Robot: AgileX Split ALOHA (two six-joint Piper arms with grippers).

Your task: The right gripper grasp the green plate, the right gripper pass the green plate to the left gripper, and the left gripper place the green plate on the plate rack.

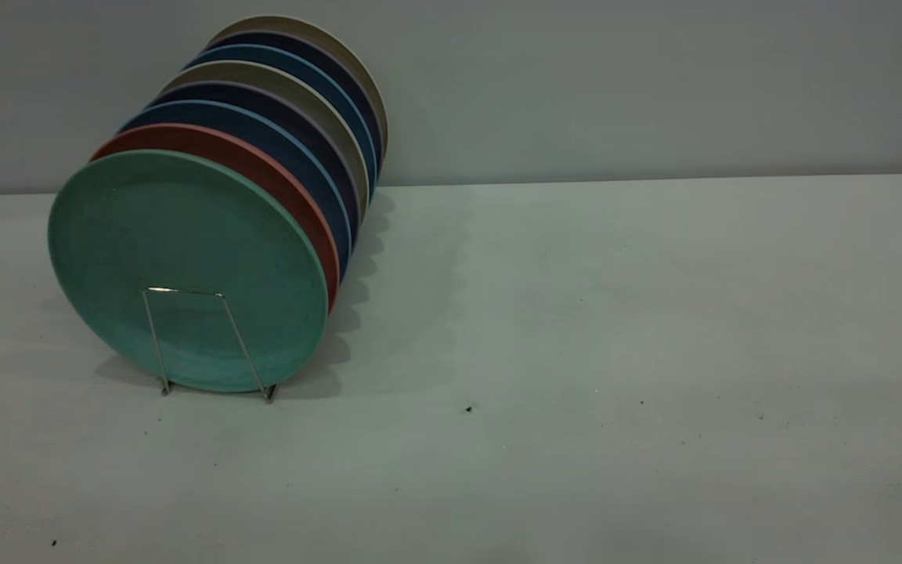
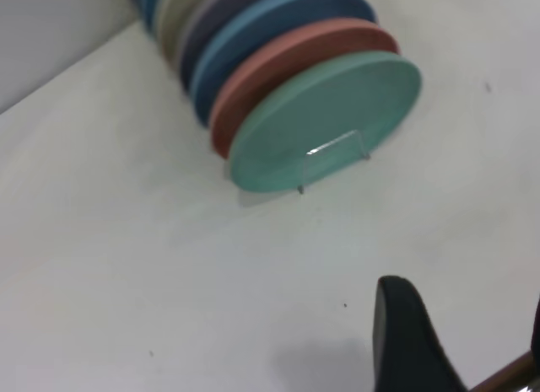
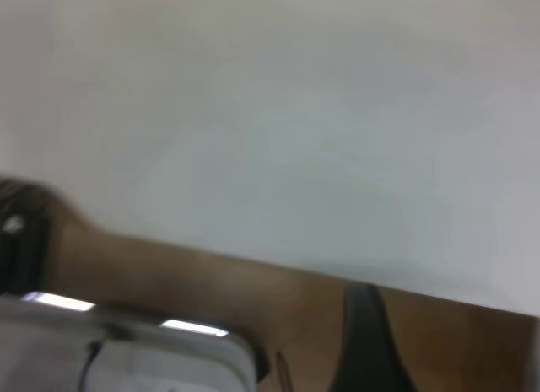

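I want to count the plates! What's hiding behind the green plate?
Right behind the green plate stands a red plate, then blue, dark and beige plates in a row on the rack. Only their rims show; their faces and most of the rack are covered.

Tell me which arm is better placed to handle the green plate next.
Left. Its wrist view looks onto the green plate, upright at the front of the plate rack. The right wrist view shows bare table and the floor past its edge.

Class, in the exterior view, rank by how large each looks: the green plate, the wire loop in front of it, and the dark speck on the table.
1. green plate, largest by far.
2. wire loop of the plate rack, roughly half the plate's height.
3. dark speck on the table, tiny.
The plate and loop stand together, so nearness hardly affects the order.
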